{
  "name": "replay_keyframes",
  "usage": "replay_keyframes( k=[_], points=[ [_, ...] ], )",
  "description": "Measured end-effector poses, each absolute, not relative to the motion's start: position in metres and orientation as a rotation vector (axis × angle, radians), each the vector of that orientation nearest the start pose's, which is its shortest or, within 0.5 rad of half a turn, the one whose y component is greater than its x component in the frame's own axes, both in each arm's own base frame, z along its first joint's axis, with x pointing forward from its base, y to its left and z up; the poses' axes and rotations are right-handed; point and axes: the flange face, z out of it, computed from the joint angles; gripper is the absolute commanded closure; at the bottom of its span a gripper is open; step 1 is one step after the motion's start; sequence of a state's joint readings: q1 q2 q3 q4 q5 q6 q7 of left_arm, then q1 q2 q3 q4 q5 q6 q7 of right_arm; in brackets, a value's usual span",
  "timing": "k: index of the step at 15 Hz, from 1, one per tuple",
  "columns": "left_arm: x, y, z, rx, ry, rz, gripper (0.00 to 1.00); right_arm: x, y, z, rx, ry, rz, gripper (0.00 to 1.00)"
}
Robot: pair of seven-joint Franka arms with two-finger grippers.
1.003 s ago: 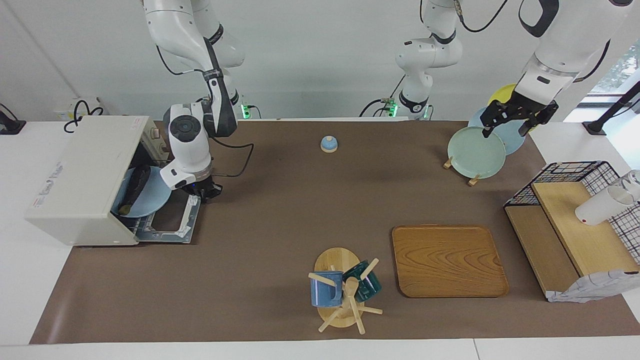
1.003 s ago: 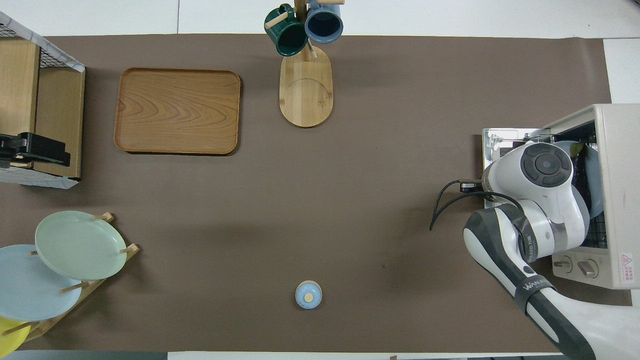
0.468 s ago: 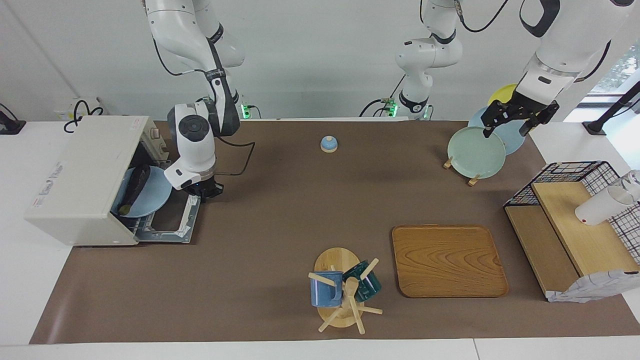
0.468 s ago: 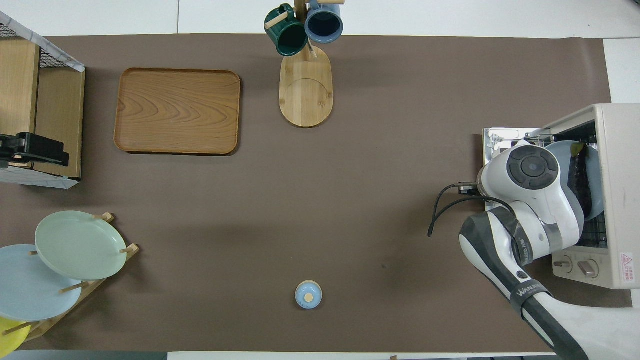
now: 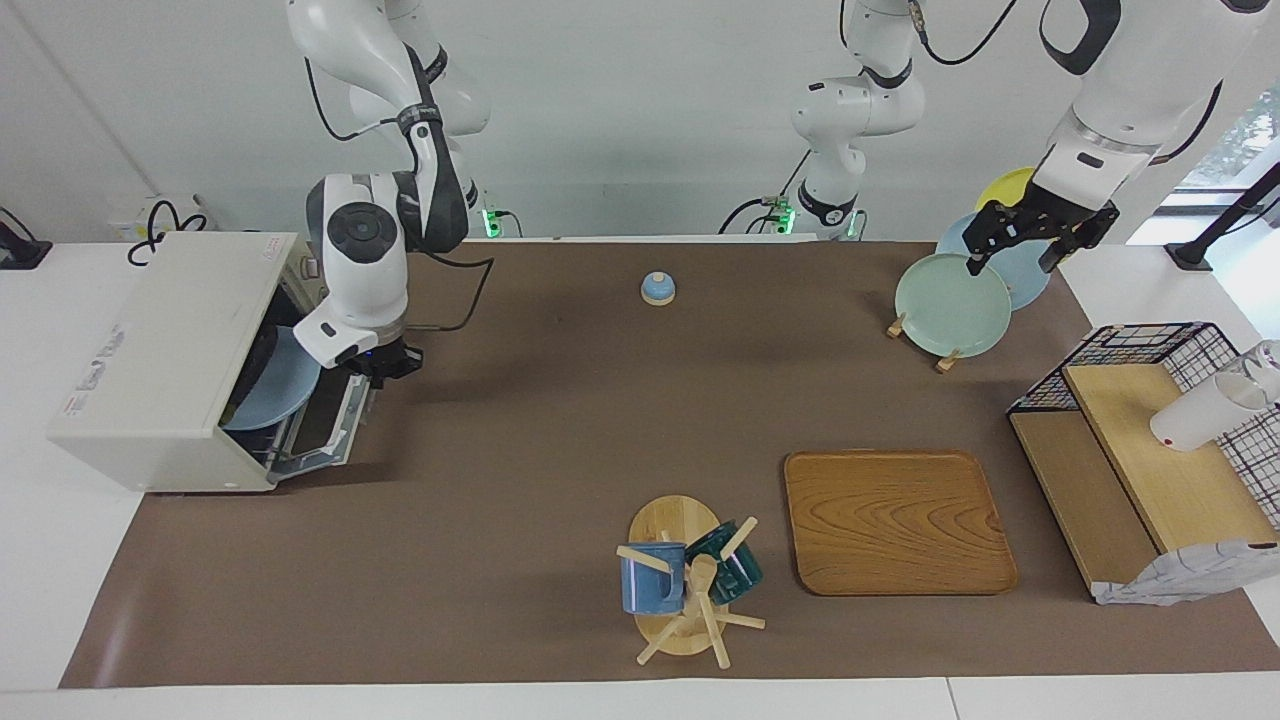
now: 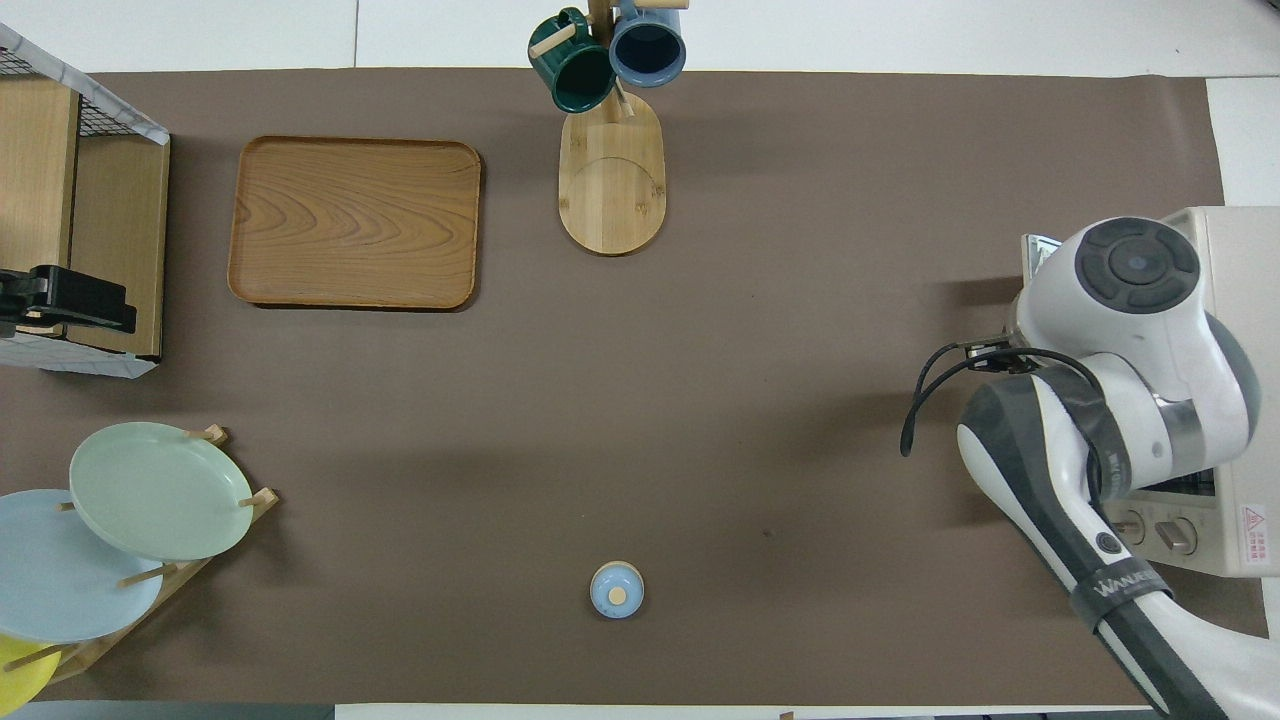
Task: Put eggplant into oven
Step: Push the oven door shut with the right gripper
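The off-white oven (image 5: 160,350) stands at the right arm's end of the table; it also shows in the overhead view (image 6: 1240,300). Its glass door (image 5: 325,425) is tilted up, about half closed. A light blue plate (image 5: 275,395) sits inside. Of the eggplant, only a dark sliver (image 5: 262,362) shows at the plate's inner edge. My right gripper (image 5: 385,362) is at the door's raised handle edge; in the overhead view its own arm hides it. My left gripper (image 5: 1008,266) hangs open and empty high up by the wire-and-wood rack and waits.
A plate rack holds green, blue (image 5: 1025,270) and yellow plates. A small blue bell (image 5: 658,288) stands near the robots. A wooden tray (image 5: 898,522) and a mug tree (image 5: 685,580) lie farther out. A black wire-and-wood rack (image 5: 1150,450) holds a white cup (image 5: 1200,410).
My right gripper has risen and moved toward the oven, and the door has swung up with it from flat open to about half closed. The eggplant is now mostly hidden. The left arm has not moved.
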State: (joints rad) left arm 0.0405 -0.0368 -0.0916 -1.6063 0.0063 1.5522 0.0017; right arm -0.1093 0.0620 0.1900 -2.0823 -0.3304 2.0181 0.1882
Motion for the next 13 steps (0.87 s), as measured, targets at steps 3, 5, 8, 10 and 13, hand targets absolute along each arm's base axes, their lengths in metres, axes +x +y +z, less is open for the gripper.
replay_keyframes(
  k=[3, 5, 8, 10, 13],
  points=[
    [0.54, -0.028, 0.626, -3.13, 0.082, 0.027, 0.0, 0.54, -0.007, 0.428, -3.445, -0.113, 0.122, 0.97],
    [0.54, -0.028, 0.626, -3.13, 0.082, 0.027, 0.0, 0.537, -0.032, 0.445, -3.458, -0.121, 0.11, 0.95],
    [0.54, -0.028, 0.626, -3.13, 0.082, 0.027, 0.0, 0.536, -0.061, 0.456, -3.479, -0.131, 0.107, 0.91],
    [0.54, -0.028, 0.626, -3.13, 0.082, 0.027, 0.0, 0.535, -0.069, 0.459, -3.48, -0.134, 0.108, 0.86],
    [0.54, -0.028, 0.626, -3.13, 0.081, 0.027, 0.0, 0.536, -0.075, 0.466, -3.406, -0.052, 0.108, 0.7]
  ],
)
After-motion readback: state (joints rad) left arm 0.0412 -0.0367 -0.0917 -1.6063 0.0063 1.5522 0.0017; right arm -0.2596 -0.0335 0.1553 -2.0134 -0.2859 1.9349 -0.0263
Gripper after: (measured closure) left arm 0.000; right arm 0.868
